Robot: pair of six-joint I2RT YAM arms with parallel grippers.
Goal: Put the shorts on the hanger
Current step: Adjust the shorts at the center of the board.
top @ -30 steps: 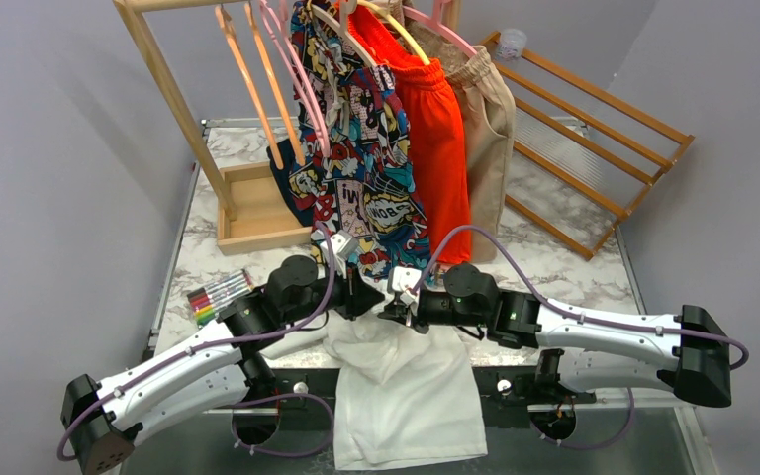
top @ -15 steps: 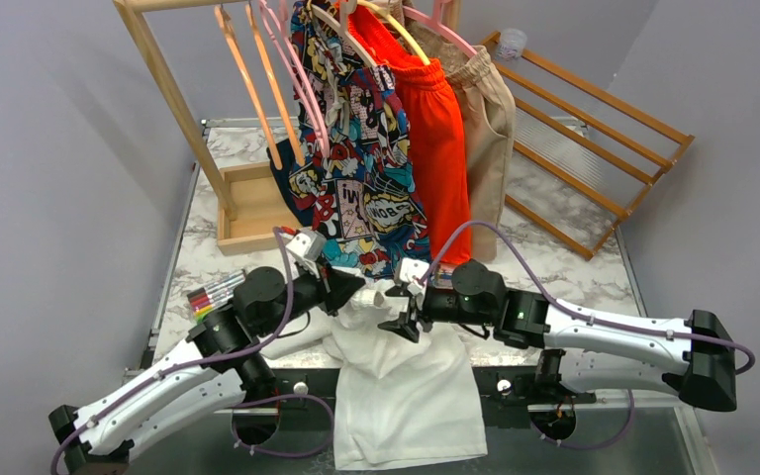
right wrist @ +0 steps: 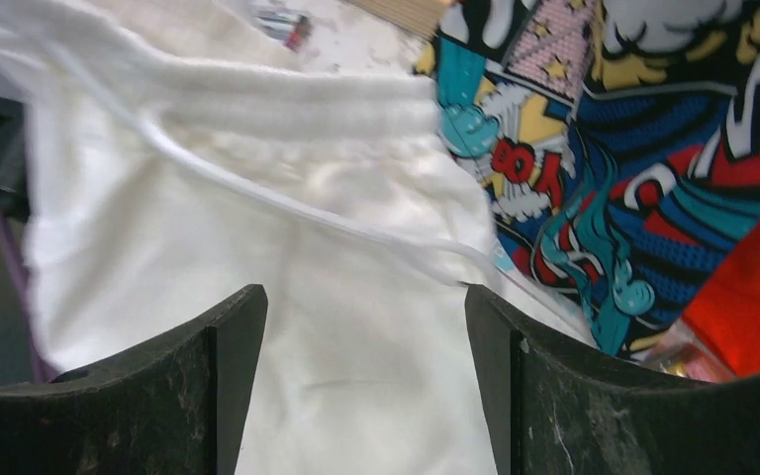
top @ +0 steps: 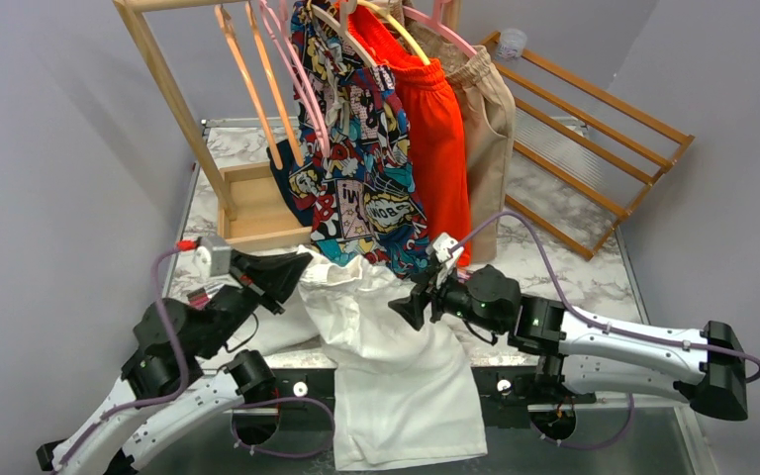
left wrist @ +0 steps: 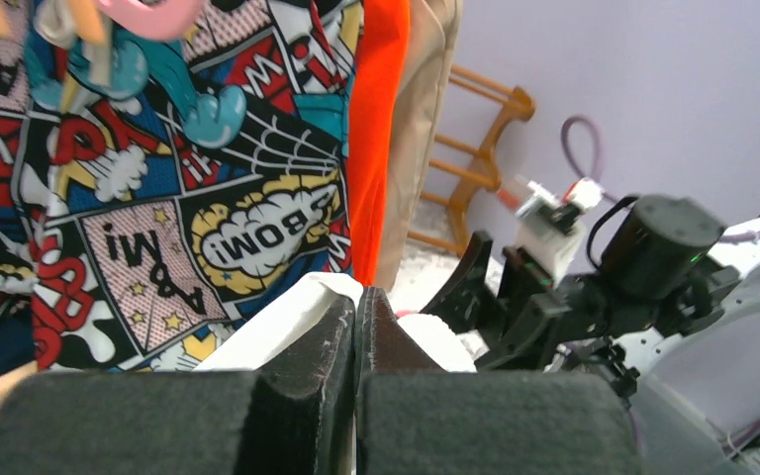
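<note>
The white shorts hang over the table's front edge. Their gathered waistband is lifted off the table. My left gripper is shut on the waistband's left end, and white fabric bulges on both sides of its closed fingertips. Just right of the raised waistband, my right gripper is open. In the right wrist view the shorts and their drawstring lie past the spread fingers, which grip nothing. The pink hanger hangs on the rack, left of the comic-print shorts.
A wooden rack holds orange hangers, comic-print shorts, orange-red shorts and a beige garment. Its wooden base tray sits behind my left arm. A slatted wooden frame leans at the back right.
My left gripper has pulled the waistband up and to the left, stretching the shorts. My right gripper has opened, let go of the fabric and drawn back a little to the right.
</note>
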